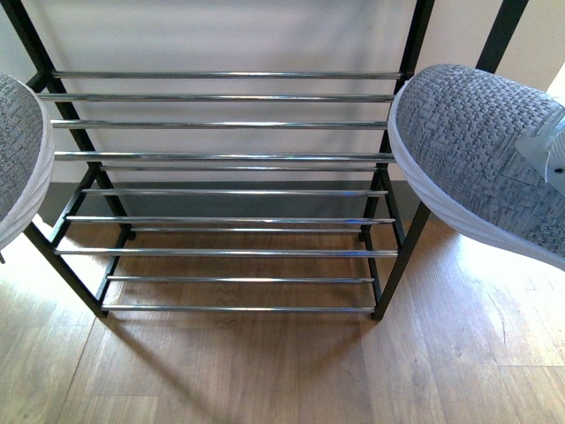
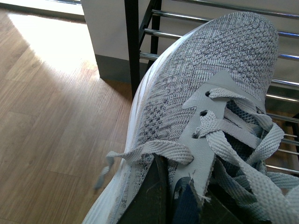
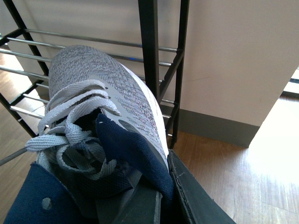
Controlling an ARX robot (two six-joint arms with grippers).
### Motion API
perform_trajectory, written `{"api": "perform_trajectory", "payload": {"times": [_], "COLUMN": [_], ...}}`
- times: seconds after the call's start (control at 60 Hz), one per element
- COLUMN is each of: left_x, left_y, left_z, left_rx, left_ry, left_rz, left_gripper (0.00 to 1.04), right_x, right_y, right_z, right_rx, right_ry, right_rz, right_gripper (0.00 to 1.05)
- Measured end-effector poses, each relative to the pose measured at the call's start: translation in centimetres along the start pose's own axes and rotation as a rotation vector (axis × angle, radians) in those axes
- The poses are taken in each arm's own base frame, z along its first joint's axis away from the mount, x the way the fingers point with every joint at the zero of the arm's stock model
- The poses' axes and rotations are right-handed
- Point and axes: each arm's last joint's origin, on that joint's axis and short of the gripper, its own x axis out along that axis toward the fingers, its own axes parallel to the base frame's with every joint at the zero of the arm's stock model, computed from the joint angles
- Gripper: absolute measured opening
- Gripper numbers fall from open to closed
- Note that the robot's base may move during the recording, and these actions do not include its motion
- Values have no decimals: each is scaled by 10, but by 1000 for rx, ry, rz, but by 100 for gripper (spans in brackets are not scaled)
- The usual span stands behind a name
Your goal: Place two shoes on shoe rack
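The shoe rack (image 1: 221,156) stands ahead on the wood floor, black frame with tiers of chrome rods, nothing on it. The left shoe (image 1: 16,150), grey knit with a white sole, hangs at the rack's left end, off the floor. My left gripper (image 2: 170,196) is shut on its side wall by the laces. The right shoe (image 1: 481,155) hangs at the rack's right end, toe toward the rods. My right gripper (image 3: 163,196) is shut on its navy-lined collar. Both toes point at the rack (image 2: 140,42) (image 3: 149,46). Neither gripper shows in the front view.
A pale wall with a grey skirting (image 3: 219,126) runs behind the rack. Sunlit wood floor (image 1: 265,371) spreads in front of it. Black rack uprights (image 1: 406,62) stand close beside the right shoe's toe.
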Motion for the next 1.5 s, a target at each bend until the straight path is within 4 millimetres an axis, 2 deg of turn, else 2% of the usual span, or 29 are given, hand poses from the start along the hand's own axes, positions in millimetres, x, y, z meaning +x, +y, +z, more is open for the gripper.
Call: {"api": "perform_trajectory", "payload": {"times": [1.501], "left_x": [0], "left_y": [-1], "left_z": [0], "left_rx": [2], "left_ry": [4], "left_rz": [-14], "left_gripper": [2], "right_x": [0], "right_y": [0], "right_z": [-1], "right_rx": [5], "right_ry": [5], "right_rz": [-15], "right_gripper": [1]}}
